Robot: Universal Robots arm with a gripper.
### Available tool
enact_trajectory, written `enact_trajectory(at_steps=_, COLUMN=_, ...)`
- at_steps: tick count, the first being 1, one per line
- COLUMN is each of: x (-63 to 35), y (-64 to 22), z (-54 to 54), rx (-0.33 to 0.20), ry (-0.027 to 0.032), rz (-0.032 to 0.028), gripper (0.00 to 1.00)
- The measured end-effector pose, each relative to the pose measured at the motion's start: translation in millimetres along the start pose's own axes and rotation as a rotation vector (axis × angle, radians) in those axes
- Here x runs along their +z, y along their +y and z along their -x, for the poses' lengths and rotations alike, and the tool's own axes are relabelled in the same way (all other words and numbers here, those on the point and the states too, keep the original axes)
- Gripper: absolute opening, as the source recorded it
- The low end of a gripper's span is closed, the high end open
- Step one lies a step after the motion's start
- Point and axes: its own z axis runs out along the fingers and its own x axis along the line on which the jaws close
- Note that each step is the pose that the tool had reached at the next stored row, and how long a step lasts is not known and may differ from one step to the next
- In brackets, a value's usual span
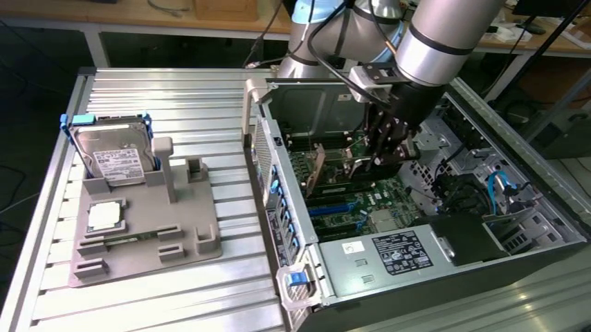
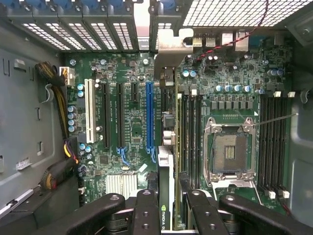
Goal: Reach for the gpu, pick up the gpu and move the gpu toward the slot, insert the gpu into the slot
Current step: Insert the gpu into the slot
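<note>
Inside the open computer case (image 1: 323, 111), my pincer (image 2: 166, 203) is closed narrow on the gpu (image 2: 165, 166). The card stands edge-on just beside the slot (image 2: 149, 115), on the side toward the one CPU socket (image 2: 230, 147). Its bottom edge is hidden, so I cannot tell whether it touches the board. Its near end is cut off behind my four dark finger links (image 2: 145, 213). There is one blue slot, with one white slot (image 2: 89, 110) on its far side from the card. Well apart from the slot, outside the case, sit one hard drive (image 1: 113, 158) and one CPU chip (image 1: 106, 216).
</note>
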Motion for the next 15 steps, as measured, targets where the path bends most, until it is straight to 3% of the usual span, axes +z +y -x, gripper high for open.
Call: enact_trajectory(at_steps=15, x=1.7, y=0.1, z=-9.5, rx=0.000, ry=-0.0003, rz=-0.0014, gripper=0.27)
